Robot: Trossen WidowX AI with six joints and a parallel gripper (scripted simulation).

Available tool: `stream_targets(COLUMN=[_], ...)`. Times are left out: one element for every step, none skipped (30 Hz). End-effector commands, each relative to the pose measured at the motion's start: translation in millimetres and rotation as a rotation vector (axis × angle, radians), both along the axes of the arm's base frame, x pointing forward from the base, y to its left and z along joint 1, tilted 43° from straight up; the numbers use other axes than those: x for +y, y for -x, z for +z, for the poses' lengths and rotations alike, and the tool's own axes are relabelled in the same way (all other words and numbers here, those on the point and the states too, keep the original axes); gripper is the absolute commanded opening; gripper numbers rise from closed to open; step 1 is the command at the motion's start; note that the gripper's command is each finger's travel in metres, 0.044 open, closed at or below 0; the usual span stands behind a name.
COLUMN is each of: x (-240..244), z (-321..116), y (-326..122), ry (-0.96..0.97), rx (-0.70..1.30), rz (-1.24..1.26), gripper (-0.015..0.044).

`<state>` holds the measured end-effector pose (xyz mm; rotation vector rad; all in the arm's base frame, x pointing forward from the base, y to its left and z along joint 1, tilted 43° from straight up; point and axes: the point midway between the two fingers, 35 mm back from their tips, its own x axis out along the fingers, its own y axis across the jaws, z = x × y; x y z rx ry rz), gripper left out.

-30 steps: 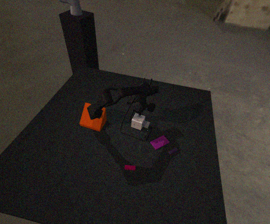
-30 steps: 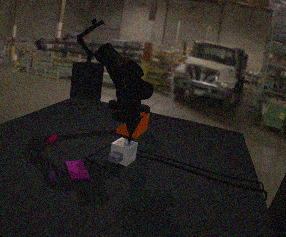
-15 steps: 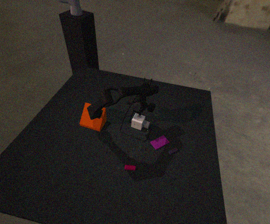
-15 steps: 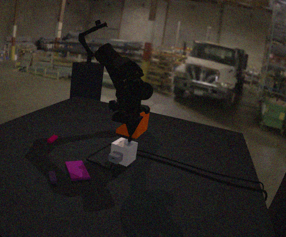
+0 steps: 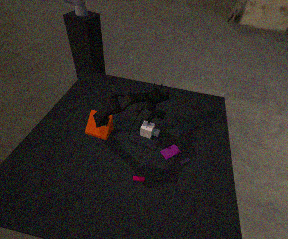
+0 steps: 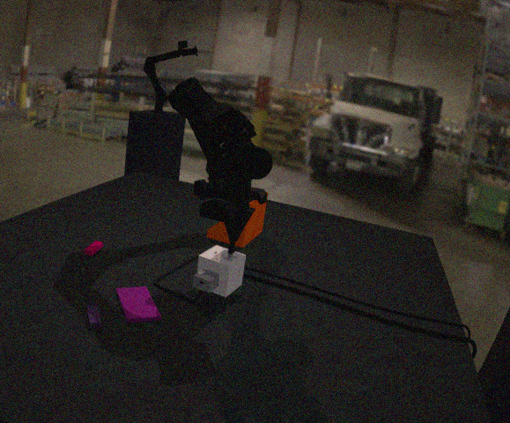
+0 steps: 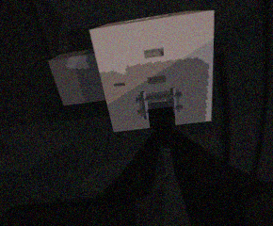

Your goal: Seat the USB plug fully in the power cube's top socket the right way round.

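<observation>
The white power cube stands upright on the dark table, with a grey block sticking out of one side. My gripper points down at the cube's top and is shut on the USB plug, whose body is mostly hidden by the dark fingertips. The socket shows as a grey metal outline right in front of the fingertips, near one edge of the top. How deep the plug sits and which way round it is, I cannot tell.
An orange wedge-like block stands by the arm's base. A magenta slab, a small purple block and a pink block lie on the table. Dark cables run near the cube.
</observation>
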<state>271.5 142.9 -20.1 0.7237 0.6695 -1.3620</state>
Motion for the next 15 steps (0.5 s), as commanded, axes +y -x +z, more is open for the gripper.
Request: stream_targets(x=[-0.7,-0.8,-0.9,-0.9,-1.0,-1.1,-1.2,-1.3,-1.4,-1.4,-1.5,-1.6,-1.7,-1.8,-1.8], z=[-0.3,-0.4,-0.5,-0.6,-0.7,-0.8,-0.9,-1.0,-1.1,-1.1,-1.2,-1.3,-1.4,-1.5,-1.6], y=[0.1,0.1,0.1,0.1,0.1,0.1,0.1,0.1,0.0,0.0,0.0,0.0,0.0,0.0,0.0], ry=[0.001,0.001,0.001,0.001,0.001,0.001,0.001,0.001,0.001,0.001,0.001,0.001,0.001,0.001,0.001], rx=[0.003,0.003,0.003,0.003,0.003,0.003,0.003,0.003,0.003,0.003,0.003,0.003,0.003,0.003,0.003], rz=[0.005,0.005,0.005,0.005,0.005,0.005,0.005,0.005,0.005,0.005,0.005,0.005,0.005,0.005,0.005], gripper=[0.0000,0.0000,0.0000,0.0000,0.0000,0.0000,0.0000,0.0000,0.0000,0.0000,0.0000,0.0000,0.0000,0.0000,0.0000])
